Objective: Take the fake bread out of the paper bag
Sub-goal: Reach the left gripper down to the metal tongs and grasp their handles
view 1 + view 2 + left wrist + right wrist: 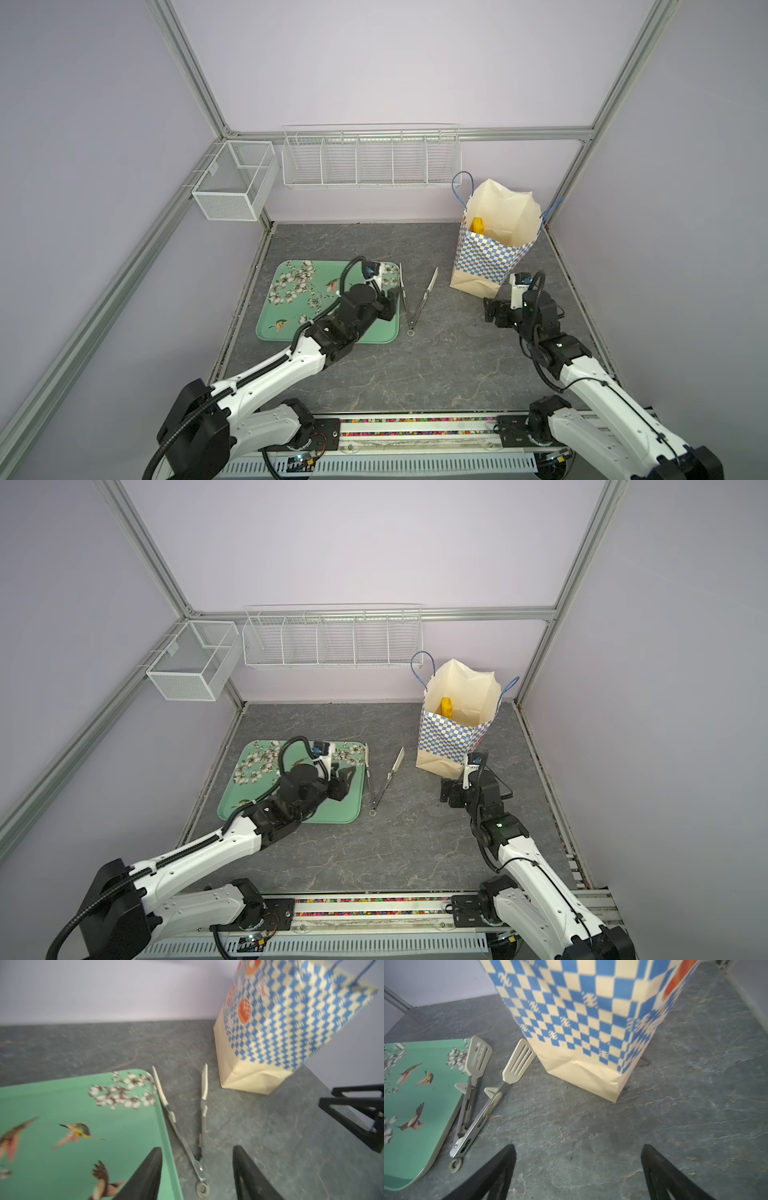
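Cream paper bag (494,249) stands upright at the back right of the table (436,374), one golden bread (477,225) showing inside its open mouth; nothing is out yet. The step looks like fetching the tongs (415,303) lying between tray (128,1147) and bag: the left gripper (197,1148) hangs at their hinge end, jaws half apart, empty. The right gripper (578,1145) hovers wide and empty before the bag. Next comes a firm pinch across both tong arms. Small marks in the bag's checks are too blurred to read.

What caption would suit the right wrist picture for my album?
Open right gripper facing the checkered paper bag, with tongs along the edge of a green bird-patterned tray on the grey table.
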